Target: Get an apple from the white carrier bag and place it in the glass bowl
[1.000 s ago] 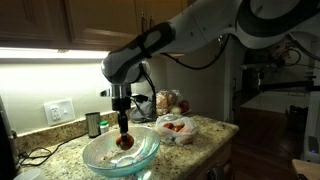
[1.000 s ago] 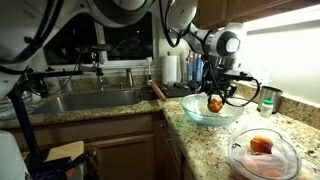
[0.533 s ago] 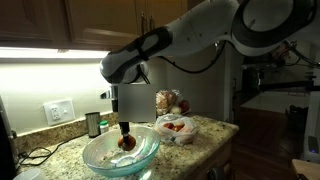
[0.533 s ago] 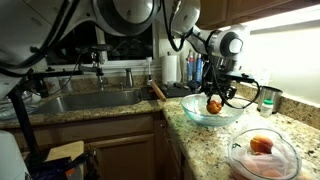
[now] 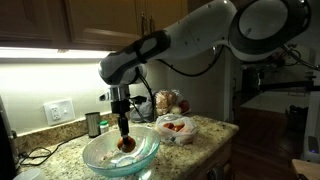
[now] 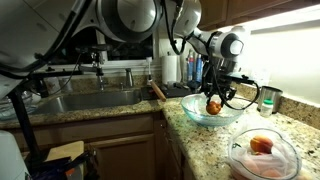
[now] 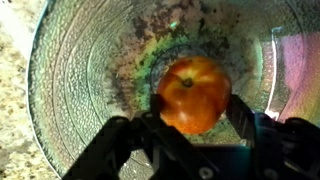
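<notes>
While the round red-orange apple (image 7: pixel 190 93) is gripped, it is held inside the clear ribbed glass bowl (image 7: pixel 70 70).

The speckled granite countertop (image 5: pixel 215 128) is seen in both exterior views, with the white robot arm (image 5: pixel 190 35) bent down over it. The glass bowl (image 5: pixel 95 150) is set near the counter's edge. In an exterior view the crumpled white carrier bag (image 5: pixel 178 128), with red fruit showing inside, lies at 3 o'clock from the bowl, near it but apart. The apple (image 5: pixel 127 143) is placed within the bowl's walls, directly under the black gripper (image 5: pixel 124 128). In the wrist view the gripper (image 7: pixel 198 108) is closed on the fruit, its fingers (image 7: pixel 240 112) pressed against it at 9 and 3 o'clock. The apple does not touch the bowl's floor.
</notes>
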Controlling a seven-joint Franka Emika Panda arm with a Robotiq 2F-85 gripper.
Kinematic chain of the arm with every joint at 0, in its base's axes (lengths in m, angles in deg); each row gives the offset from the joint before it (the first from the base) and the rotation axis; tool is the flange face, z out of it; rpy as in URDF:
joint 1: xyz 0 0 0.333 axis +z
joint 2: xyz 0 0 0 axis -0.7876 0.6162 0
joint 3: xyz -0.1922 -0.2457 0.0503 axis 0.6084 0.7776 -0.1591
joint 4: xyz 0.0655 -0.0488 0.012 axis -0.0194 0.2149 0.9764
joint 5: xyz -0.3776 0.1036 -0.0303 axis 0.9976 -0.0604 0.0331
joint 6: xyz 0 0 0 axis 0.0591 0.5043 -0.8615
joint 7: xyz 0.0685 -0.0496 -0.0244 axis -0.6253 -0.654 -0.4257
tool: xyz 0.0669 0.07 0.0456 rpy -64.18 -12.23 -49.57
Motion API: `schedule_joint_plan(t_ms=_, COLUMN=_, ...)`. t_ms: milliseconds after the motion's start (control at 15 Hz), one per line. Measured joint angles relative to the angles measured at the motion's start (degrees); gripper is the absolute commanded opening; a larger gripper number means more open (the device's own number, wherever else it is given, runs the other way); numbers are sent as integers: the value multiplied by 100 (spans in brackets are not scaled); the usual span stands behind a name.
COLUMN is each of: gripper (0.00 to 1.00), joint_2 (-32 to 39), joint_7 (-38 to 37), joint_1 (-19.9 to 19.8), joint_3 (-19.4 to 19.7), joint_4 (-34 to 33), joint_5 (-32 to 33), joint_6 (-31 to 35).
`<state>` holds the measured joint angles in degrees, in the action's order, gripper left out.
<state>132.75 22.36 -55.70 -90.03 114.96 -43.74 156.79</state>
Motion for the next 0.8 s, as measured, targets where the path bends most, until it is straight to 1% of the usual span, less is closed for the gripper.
schedule_joint_plan(t_ms=133, gripper=43, joint_2=30, joint_7=15, joint_1=2, joint_3=0, joint_4=-35, joint_5=0, joint_6=-45)
schedule_joint_plan(t_ms=267, gripper=73, joint_2=52, joint_7=28, joint_1=4, joint_3=0, joint_4=-66, joint_5=0, joint_6=-90)
schedule_joint_plan(t_ms=333, gripper=91, joint_2=71, joint_7=33, joint_1=4, joint_3=0, joint_4=-97, joint_5=0, joint_6=-118)
schedule_joint_plan(t_ms=533, gripper=99, joint_2=132, joint_7=36, joint_1=6, joint_3=0, joint_4=-186, joint_5=0, joint_6=-179)
schedule_joint_plan(t_ms=800, gripper=100, joint_2=136, joint_7=37, joint_1=6, joint_3=0, joint_4=-273, joint_5=0, joint_6=-250)
